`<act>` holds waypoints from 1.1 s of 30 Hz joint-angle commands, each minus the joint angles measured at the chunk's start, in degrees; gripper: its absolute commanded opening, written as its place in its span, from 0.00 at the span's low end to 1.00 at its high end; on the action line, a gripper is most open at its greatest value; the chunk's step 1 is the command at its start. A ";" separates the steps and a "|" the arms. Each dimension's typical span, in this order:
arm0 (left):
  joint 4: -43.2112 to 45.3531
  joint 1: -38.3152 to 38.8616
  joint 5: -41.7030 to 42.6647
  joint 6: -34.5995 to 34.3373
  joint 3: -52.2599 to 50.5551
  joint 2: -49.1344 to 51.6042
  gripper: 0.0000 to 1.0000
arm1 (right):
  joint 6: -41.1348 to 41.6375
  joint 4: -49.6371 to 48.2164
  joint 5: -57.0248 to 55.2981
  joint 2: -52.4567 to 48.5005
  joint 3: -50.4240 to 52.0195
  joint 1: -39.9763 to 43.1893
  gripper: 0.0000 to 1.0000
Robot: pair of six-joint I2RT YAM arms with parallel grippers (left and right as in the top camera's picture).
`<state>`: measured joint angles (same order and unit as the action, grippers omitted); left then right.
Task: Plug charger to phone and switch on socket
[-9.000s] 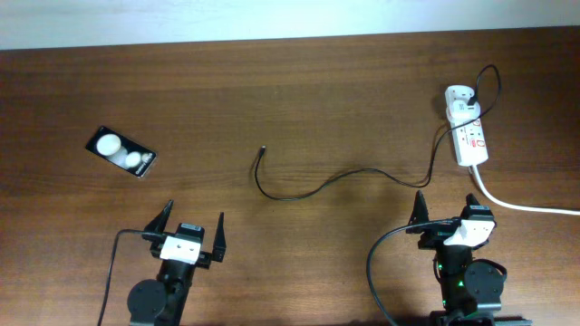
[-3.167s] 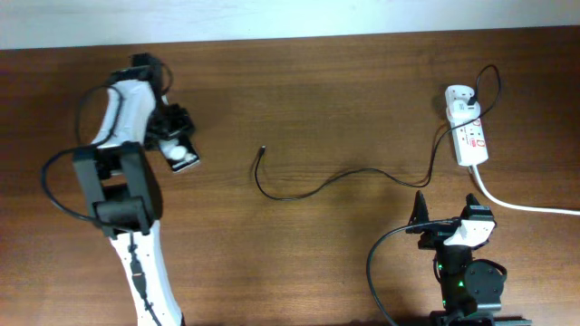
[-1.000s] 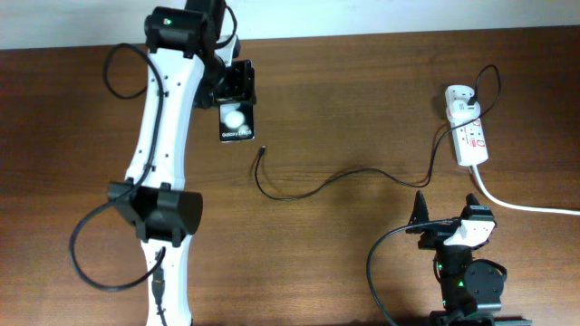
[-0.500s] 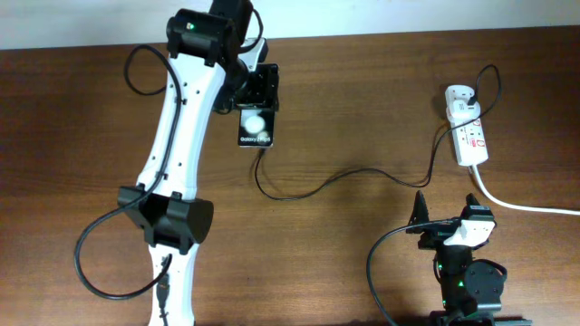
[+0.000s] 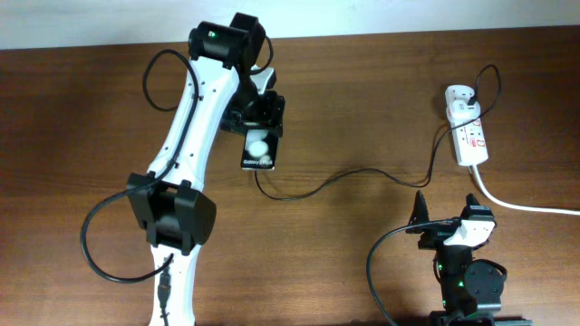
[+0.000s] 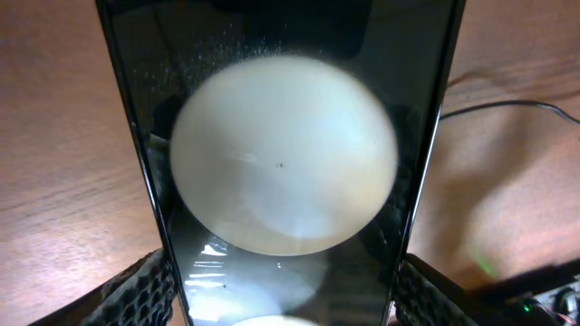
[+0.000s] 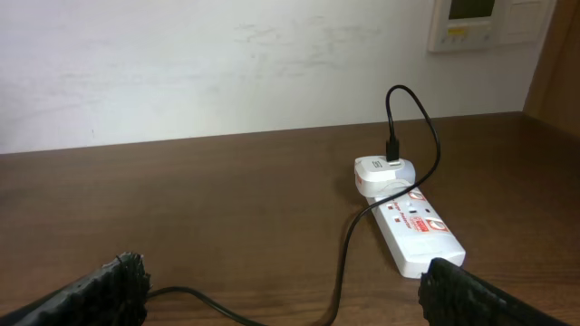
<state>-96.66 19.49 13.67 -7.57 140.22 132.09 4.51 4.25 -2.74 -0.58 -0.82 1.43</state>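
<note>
My left gripper [image 5: 261, 122] is shut on the black phone [image 5: 258, 150] and holds it lengthwise above the table's middle. The phone's white patch and "Galaxy" lettering face up. In the left wrist view the phone [image 6: 283, 154] fills the frame between my fingers [image 6: 145, 292]. The black charger cable [image 5: 362, 170] emerges just below the phone's lower end; its plug tip is hidden there. The cable runs right to the white adapter [image 5: 460, 95], which is plugged into the socket [image 5: 471, 138]. My right gripper [image 5: 445, 214] is open and empty at the front right. Its wrist view shows the socket [image 7: 419, 232] and adapter [image 7: 382, 172].
The socket's thick white cord [image 5: 521, 206] runs off the right edge. The cable [image 7: 343, 263] lies on the wood between my right gripper and the socket. A white wall stands behind the table's far edge.
My left arm has carried the phone right and toward the front, from the far left to just over the cable's free end. The right arm, cable and socket have not moved.
</note>
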 commanded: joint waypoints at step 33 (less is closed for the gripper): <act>-0.09 3.13 12.04 1.70 -9.70 -1.88 0.00 | 0.20 0.22 0.13 0.39 0.50 -0.39 0.99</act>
<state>-96.64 22.76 20.97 -4.12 130.58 132.09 4.51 4.25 -2.76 -0.58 -0.82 1.43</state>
